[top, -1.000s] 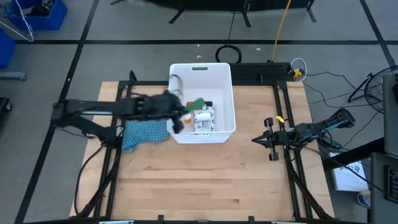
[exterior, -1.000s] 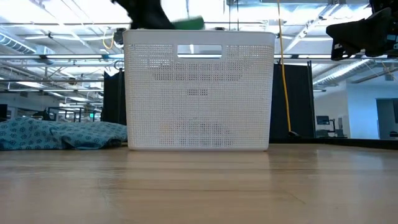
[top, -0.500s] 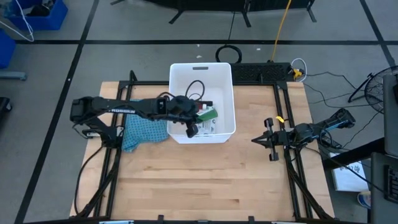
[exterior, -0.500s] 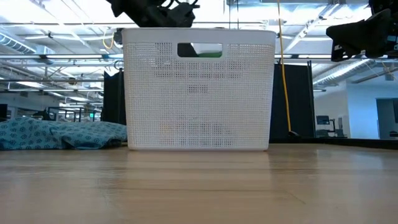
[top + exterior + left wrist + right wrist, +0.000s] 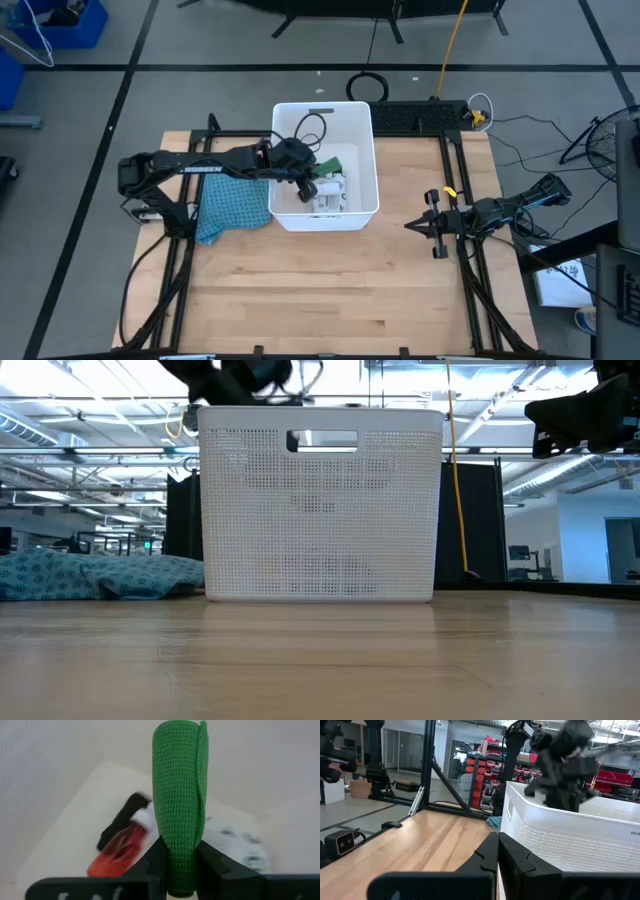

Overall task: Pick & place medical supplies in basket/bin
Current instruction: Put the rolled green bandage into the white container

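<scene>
The white tub (image 5: 322, 104) stands at the table's far middle, and in the low view its perforated wall (image 5: 320, 510) faces me. My left gripper (image 5: 318, 172) (image 5: 179, 851) reaches inside it from the left, shut on the green block (image 5: 180, 795) (image 5: 331, 163), a roll with a knitted look. On the tub's floor below lie an orange pill bottle (image 5: 117, 852), the black block (image 5: 120, 820) and the white printed packet (image 5: 240, 845) (image 5: 330, 195). My right gripper (image 5: 412, 226) (image 5: 497, 840) waits shut at the table's right side. My left gripper pinches the green block by one end (image 5: 180, 870) between its two fingers. The fingers slant down into the tub from the table's left. The block sticks out lengthwise past the fingertips and hangs clear above the items on the tub's floor.
The blue-green patterned cloth (image 5: 235, 210) (image 5: 90, 575) lies on the table against the tub's left side. A black cable coils behind the tub. The near half of the wooden table is bare wood. Black frame rails run along both sides.
My left gripper has carried the green block slightly rightward over the tub and lowered it below the rim, turning about its wrist. The block stays in its fingers.
</scene>
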You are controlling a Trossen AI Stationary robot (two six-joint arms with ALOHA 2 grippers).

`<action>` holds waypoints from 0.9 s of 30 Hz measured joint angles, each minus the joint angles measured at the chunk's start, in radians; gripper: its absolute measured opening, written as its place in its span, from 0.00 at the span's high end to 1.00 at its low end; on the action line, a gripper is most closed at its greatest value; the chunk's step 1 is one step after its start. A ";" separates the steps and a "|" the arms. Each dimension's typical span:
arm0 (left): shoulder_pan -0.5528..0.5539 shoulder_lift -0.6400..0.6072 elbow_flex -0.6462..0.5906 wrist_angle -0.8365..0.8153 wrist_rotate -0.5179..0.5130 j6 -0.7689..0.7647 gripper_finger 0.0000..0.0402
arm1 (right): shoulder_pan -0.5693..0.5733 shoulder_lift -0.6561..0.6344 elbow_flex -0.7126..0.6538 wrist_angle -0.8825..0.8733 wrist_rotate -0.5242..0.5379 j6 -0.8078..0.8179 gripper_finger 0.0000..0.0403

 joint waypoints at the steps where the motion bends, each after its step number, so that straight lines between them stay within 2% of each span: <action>1: 0.010 0.011 0.000 -0.005 -0.001 0.000 0.84 | 0.000 0.000 0.000 -0.001 0.000 -0.003 1.00; 5: 0.044 0.050 0.006 -0.052 0.006 -0.005 0.84 | 0.000 0.000 0.000 0.000 0.001 -0.008 1.00; 14: 0.058 0.259 0.009 -0.108 0.014 0.000 0.84 | 0.000 0.000 0.000 0.000 0.002 -0.007 1.00; 18: 0.056 0.267 0.008 -0.095 0.023 0.027 0.82 | 0.000 0.000 0.000 0.000 0.003 -0.007 1.00; 21: 0.050 0.236 0.004 -0.085 0.025 0.062 0.74 | 0.000 0.000 0.000 -0.001 0.003 -0.011 1.00; 27: 0.033 0.139 0.003 -0.038 0.000 0.113 0.46 | 0.000 0.000 0.000 -0.003 0.002 -0.014 1.00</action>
